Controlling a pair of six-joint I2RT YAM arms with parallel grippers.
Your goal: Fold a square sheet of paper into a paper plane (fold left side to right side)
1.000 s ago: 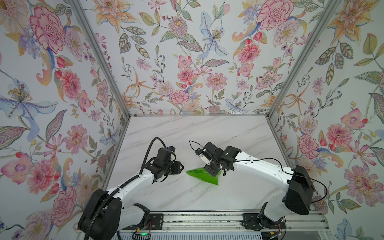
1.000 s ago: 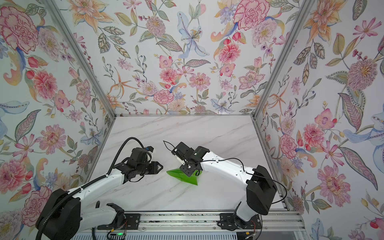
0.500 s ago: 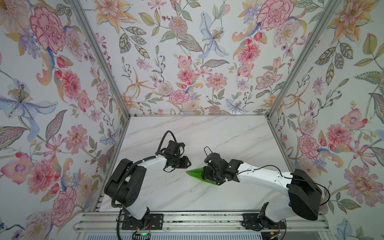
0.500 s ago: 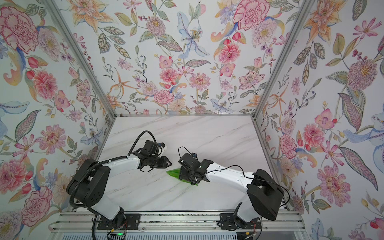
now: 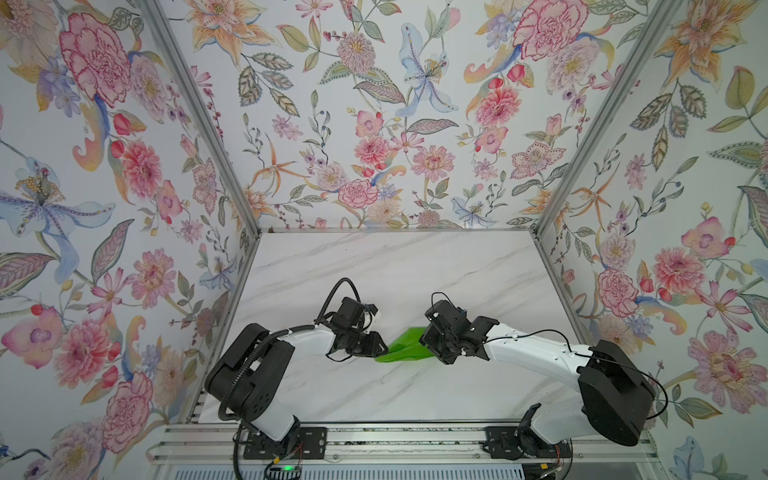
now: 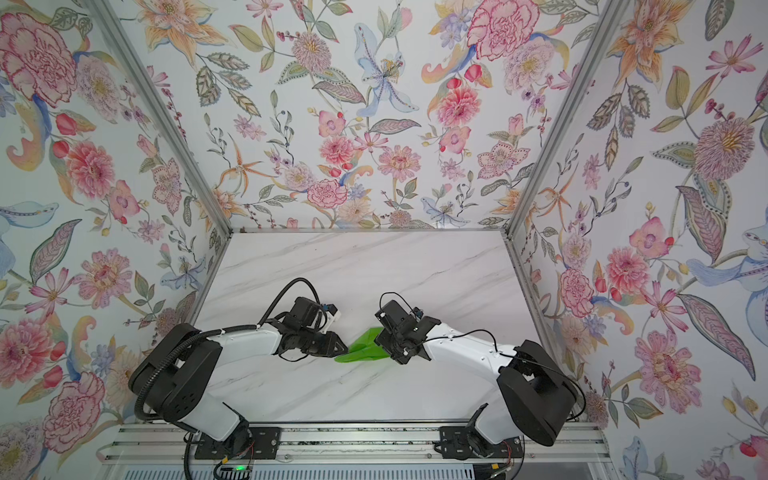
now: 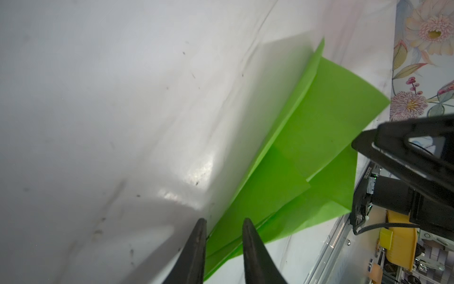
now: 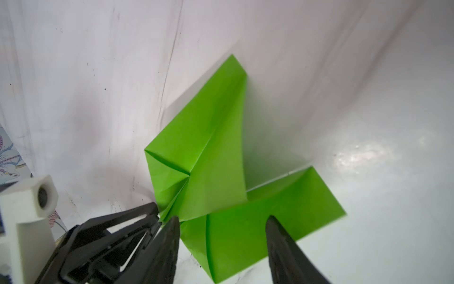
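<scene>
Both top views show the green paper [image 5: 405,347] lying on the surface [image 5: 374,270] between the arms; left wrist, left gripper [image 7: 224,221] narrow at its nose (not pinching); right wrist, right gripper [image 8: 222,218] wide over a wing, so pin first, then crease.
</scene>
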